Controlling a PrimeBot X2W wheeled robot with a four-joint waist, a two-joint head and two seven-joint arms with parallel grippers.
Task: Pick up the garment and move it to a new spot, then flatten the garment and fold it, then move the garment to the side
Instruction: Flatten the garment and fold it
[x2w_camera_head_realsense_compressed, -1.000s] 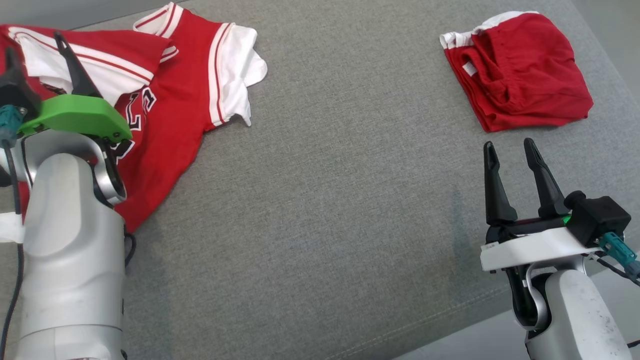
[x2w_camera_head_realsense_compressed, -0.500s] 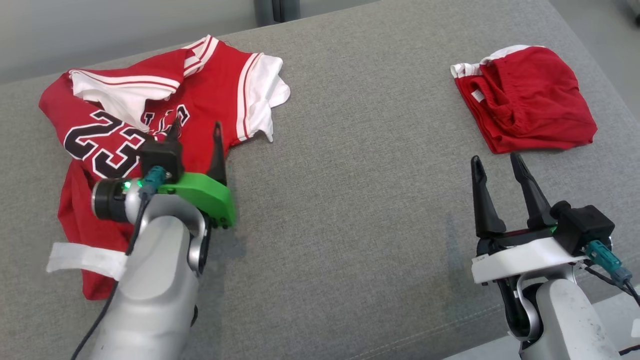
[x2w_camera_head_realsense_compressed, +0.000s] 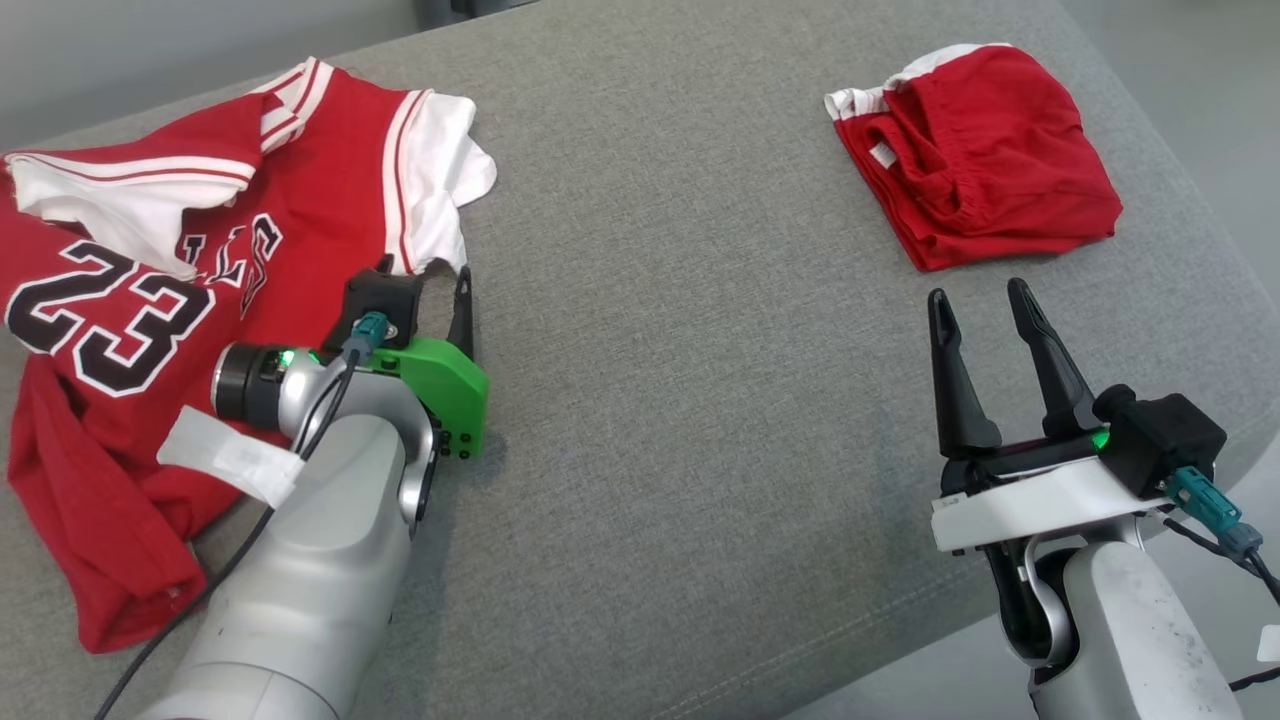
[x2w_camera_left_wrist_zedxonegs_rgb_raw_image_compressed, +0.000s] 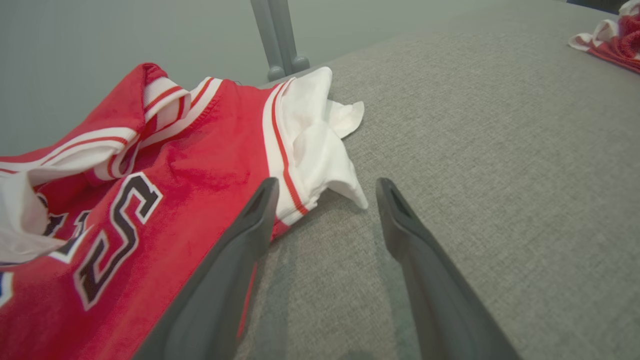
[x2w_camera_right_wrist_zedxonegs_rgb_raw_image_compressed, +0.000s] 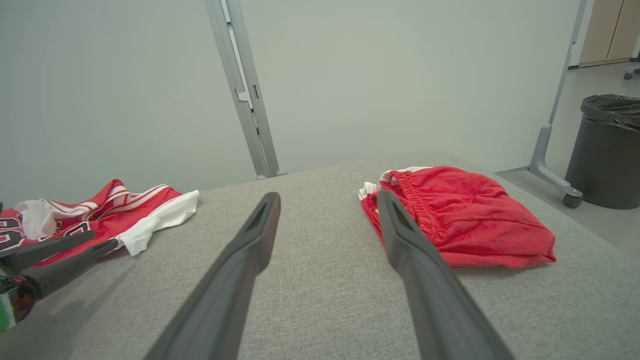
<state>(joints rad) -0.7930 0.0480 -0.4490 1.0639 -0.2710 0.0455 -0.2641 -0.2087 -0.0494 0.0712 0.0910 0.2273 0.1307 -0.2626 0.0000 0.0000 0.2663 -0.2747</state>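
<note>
Left gripper (x2w_camera_left_wrist_zedxonegs_rgb_raw_image_compressed: 325, 185) spread open at the jersey (x2w_camera_head_realsense_compressed: 320, 220).
Soft, light, floppy, I'd judge; I'd pinch the sleeve hem (x2w_camera_left_wrist_zedxonegs_rgb_raw_image_compressed: 320, 150). Right gripper (x2w_camera_head_realsense_compressed: 975, 292) spread, empty.

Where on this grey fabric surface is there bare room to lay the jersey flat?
The widest bare patch of the grey fabric surface runs down the middle, between the crumpled red-and-white number 23 jersey and the folded red shorts, on toward the near edge between left claw and right claw. The left side is crowded by the jersey.
</note>
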